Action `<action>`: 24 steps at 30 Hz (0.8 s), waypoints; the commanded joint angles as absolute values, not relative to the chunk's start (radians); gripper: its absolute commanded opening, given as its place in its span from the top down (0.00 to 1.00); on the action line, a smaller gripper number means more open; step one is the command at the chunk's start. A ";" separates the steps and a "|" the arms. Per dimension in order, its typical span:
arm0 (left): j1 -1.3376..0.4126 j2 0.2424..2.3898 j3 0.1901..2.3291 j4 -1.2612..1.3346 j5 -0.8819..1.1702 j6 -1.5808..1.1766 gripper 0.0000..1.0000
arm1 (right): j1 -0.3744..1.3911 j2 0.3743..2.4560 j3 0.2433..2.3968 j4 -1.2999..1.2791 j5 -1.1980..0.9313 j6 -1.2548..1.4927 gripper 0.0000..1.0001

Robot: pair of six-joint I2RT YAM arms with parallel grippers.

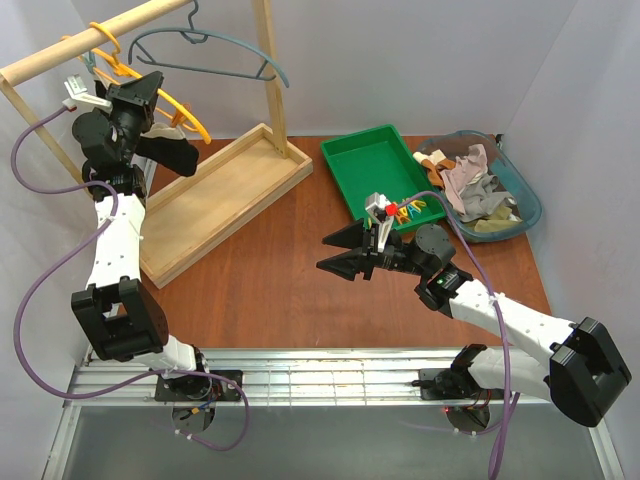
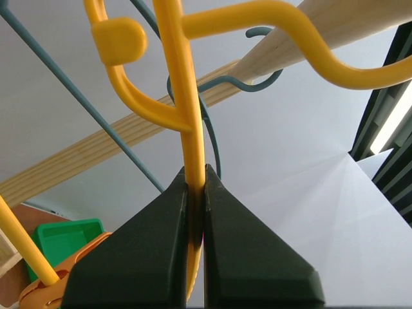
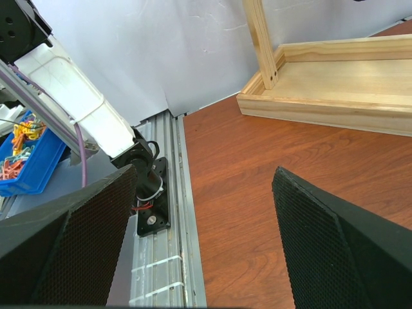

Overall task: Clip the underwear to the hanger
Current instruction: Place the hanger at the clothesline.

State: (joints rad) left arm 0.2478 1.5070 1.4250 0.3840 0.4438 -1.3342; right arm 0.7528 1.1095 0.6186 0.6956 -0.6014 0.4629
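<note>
Left gripper (image 2: 195, 193) is clamped tight on the yellow stem of the hanger (image 2: 187, 109), far left, at the rack rod (image 1: 100, 35). Underwear (image 1: 178, 155) hangs just below the hanger, right of those jaws. Right gripper (image 1: 340, 252) is spread wide and holds nothing, over the table (image 1: 270, 290).

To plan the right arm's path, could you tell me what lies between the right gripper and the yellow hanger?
The top view shows bare tabletop, then the wooden rack base, between the right gripper and the hanger.
</note>
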 commanded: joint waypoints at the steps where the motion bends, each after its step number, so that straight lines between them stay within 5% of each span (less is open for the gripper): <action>1: 0.233 1.485 1.407 0.268 0.437 -1.295 1.00 | 0.749 1.078 0.608 0.704 -0.592 0.443 0.23; 2: 0.232 1.473 1.388 0.268 0.437 -1.279 0.99 | 0.749 1.074 0.607 0.703 -0.583 0.442 0.23; 7: 0.221 1.405 1.341 0.276 0.457 -1.184 0.34 | 0.750 1.046 0.615 0.626 -0.517 0.381 0.18; 11: 0.219 1.336 1.289 0.267 0.450 -1.112 0.07 | 0.750 1.020 0.623 0.546 -0.447 0.324 0.15; 24: 0.181 0.795 0.943 0.218 0.285 -0.689 0.05 | 0.749 0.855 0.574 0.402 -0.206 0.207 0.12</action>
State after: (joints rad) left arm 0.1925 0.8761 0.9825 0.2615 0.3145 -0.8600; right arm 0.7528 0.8982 0.5953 0.4400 -0.3134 0.2569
